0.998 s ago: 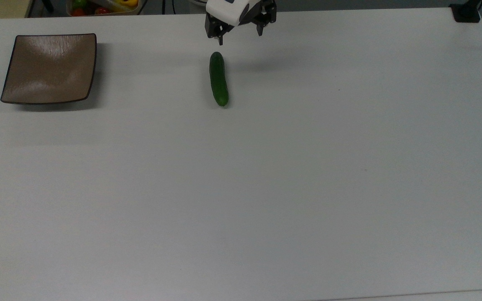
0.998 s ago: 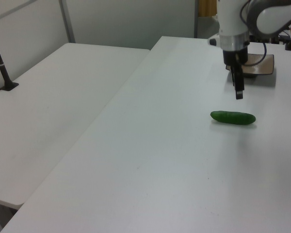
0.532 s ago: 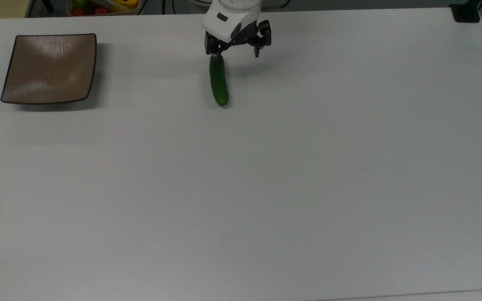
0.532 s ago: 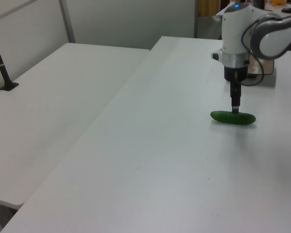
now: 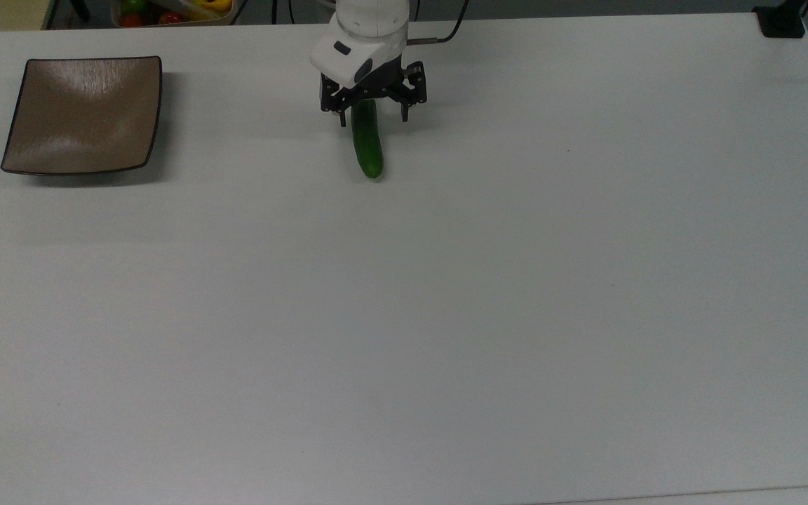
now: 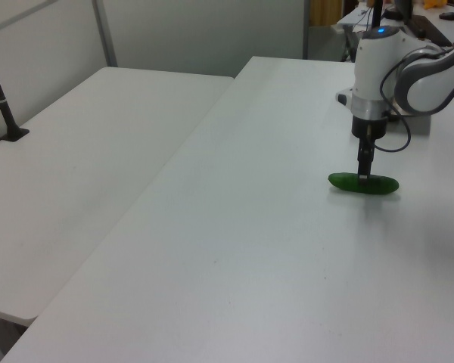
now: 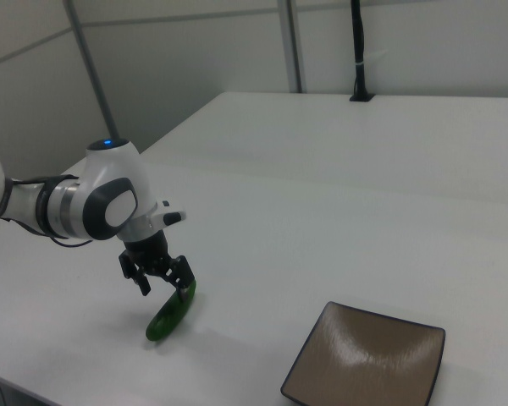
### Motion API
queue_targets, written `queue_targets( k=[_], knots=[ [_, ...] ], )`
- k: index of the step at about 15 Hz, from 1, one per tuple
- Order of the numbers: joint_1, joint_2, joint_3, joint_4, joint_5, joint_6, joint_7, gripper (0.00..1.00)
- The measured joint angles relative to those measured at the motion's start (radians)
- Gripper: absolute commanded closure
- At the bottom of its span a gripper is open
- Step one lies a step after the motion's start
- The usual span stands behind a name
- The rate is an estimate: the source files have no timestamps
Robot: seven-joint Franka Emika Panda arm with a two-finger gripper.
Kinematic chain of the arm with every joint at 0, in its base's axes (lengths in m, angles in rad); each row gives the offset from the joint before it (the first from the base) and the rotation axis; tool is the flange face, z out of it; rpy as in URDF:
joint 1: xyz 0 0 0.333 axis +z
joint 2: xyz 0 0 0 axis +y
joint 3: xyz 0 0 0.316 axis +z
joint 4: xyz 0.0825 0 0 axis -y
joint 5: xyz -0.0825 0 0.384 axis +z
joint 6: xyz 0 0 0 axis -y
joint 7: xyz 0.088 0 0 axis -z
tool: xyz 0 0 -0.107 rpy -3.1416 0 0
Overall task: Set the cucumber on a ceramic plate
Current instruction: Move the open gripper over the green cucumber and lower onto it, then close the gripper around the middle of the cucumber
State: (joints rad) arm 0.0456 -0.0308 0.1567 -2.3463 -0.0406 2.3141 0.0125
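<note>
1. Dark green cucumber [image 5: 367, 144]: flat on white table [image 5: 446, 280], well apart from the ceramic plate [image 5: 81, 116]
2. Gripper [image 5: 372, 116]: has descended, fingers spread astride cucumber, not yet clenched
3. Status: closing seems next

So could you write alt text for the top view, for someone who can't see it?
A robot arm's open two-finger gripper straddles the far end of a small dark green cucumber lying on a white table. A square glossy brown ceramic plate sits empty far off toward the top view's left.
</note>
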Motion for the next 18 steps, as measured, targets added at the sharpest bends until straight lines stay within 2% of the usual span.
queue_targets(
  k=[3, 6, 14, 17, 18],
  knots=[
    [-0.003, 0.033, 0.0, -0.003, -0.02, 0.028, 0.0, 0.01],
    [-0.009, 0.047, 0.0, -0.004, -0.034, 0.038, 0.0, 0.12],
    [-0.012, 0.051, 0.0, -0.017, -0.059, 0.038, 0.0, 0.67],
    [-0.013, 0.051, 0.0, -0.017, -0.059, 0.038, 0.0, 0.93],
    [-0.013, 0.051, 0.0, -0.017, -0.059, 0.038, 0.0, 0.96]
  ],
)
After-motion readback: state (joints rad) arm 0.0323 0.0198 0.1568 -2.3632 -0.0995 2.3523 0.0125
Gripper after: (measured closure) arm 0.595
